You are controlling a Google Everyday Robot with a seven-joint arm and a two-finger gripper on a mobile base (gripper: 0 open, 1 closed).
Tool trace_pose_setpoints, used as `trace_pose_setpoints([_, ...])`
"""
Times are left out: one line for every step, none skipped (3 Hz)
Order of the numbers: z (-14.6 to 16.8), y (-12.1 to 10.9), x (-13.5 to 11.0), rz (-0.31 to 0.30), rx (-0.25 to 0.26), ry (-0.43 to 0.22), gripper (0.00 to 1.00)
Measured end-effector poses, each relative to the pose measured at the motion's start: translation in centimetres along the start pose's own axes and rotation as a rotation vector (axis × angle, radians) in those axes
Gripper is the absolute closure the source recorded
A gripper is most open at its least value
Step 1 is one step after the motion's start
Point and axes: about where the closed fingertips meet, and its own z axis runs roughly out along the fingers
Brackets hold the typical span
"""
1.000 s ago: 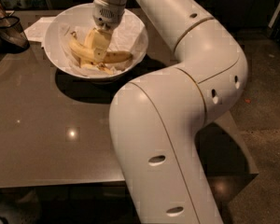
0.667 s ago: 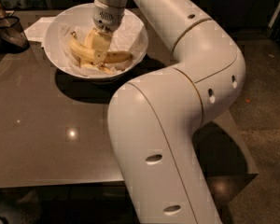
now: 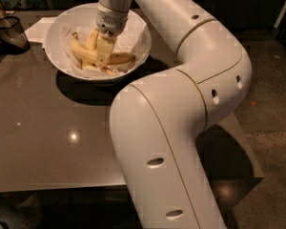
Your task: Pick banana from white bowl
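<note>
Only one camera view to go on. The claw (image 3: 104, 55) is way down inside the white bowl (image 3: 52, 46), right on top of the fruit pile, hanging straight off the wrist of the big white arm (image 3: 181, 104) that fills most of the shot. The claw is partly open, but honestly can't tell whether it's actually gripping anything, because it blends right into the yellow stuff under it.

The banana (image 3: 81, 53) is lying in the bowl. Its dark stem end pokes up on the side of the claw toward the picture's left edge, and its body curves down and runs underneath the claw. A couple of shorter bananas (image 3: 92, 38) sit just beside the claw on that same side, touching the long one. Crumpled white paper (image 3: 133, 36) lines the bowl on the other side of the claw.

The bowl sits on a glossy brown desk (image 3: 47, 142). Beyond the bowl from the claw, toward the left edge, there's a flat sheet of paper (image 3: 38, 27), and further out a dark container (image 3: 9, 32). A small light glare (image 3: 74, 136) shows on the desk, well apart from the claw on the nearer side.
</note>
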Motion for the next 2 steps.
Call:
trace_pose_setpoints([-0.28,0.08,-0.10,-0.002,-0.002,-0.001,0.62])
trace_pose_setpoints([-0.42,0.10,-0.14,-0.002,-0.002,-0.001,0.86])
